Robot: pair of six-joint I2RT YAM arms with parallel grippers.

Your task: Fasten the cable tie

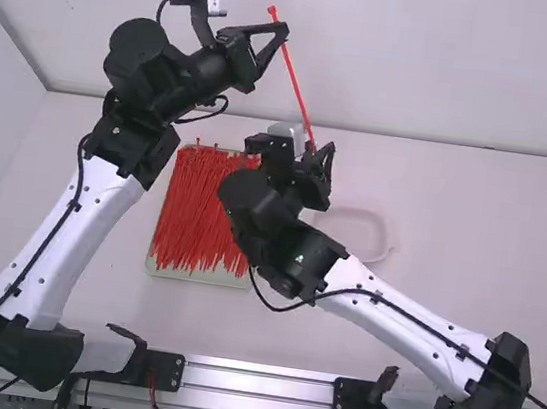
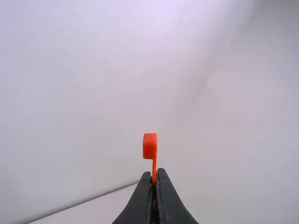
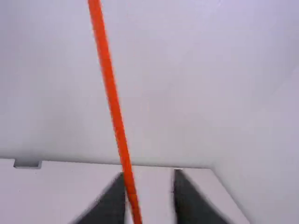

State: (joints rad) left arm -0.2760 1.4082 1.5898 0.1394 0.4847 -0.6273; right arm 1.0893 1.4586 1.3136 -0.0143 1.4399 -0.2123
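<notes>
A pile of red ties (image 1: 200, 213) lies on the table (image 1: 473, 221), left. The left gripper (image 1: 279, 32) pinches the cable tie (image 1: 295, 81) head-up; it slants down rightward between the right gripper's (image 1: 318, 155) spread fingers.

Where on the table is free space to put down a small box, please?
Most free: the table right of the white shallow dish, up to its right edge. A strip left of the tray lies under the left arm. The middle is crowded: tray, right end effector and the held cable tie.
</notes>
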